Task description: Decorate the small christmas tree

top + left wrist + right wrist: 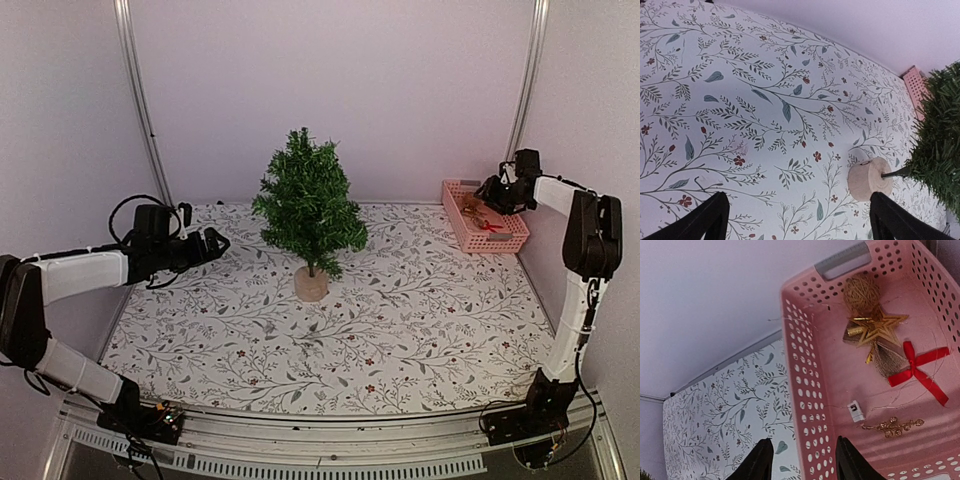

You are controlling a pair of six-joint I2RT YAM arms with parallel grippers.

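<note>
Left gripper (212, 243) is hovering wide open, well left of the small christmas tree (310, 208), which is standing upright mid-table. Right gripper (802, 462) is hanging with fingers parted over the pink basket (801, 365), well right of the tree.

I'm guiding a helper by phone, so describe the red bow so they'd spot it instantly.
Find the pink basket at the far right corner of the table. Inside, beside the gold star, lies the red bow: the only red piece, a flat ribbon cross.
</note>
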